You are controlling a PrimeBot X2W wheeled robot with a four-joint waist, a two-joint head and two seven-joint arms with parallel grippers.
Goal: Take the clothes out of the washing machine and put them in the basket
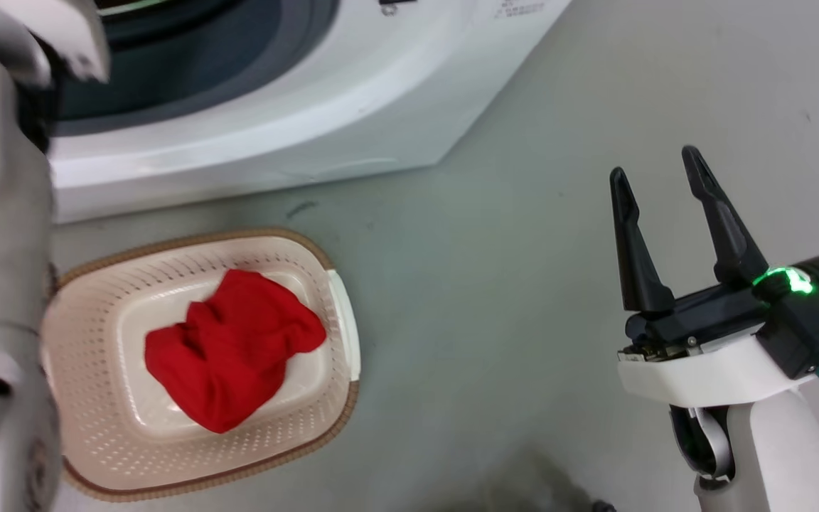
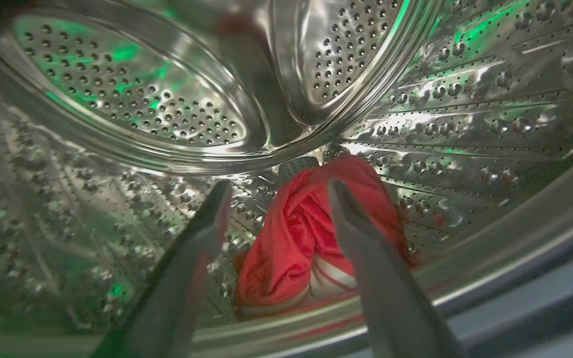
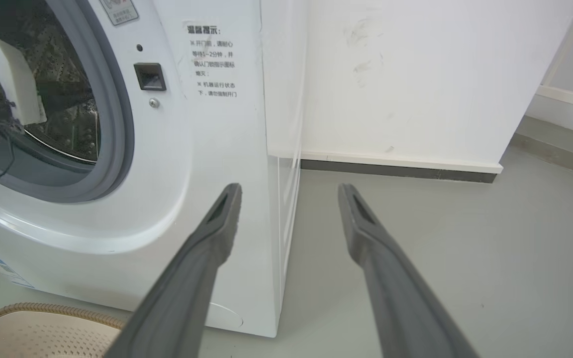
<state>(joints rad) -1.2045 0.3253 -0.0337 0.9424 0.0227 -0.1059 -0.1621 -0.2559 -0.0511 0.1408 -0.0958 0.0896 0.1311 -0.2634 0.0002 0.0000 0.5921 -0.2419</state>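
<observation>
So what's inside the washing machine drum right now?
One crumpled red garment with white stripes lies on the drum floor near the front lip, ahead of the left gripper, jaws open. Anything beneath the garment is covered.

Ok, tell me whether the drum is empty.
Not empty: a red garment lies in the drum, beyond the left gripper, fingers open.
</observation>
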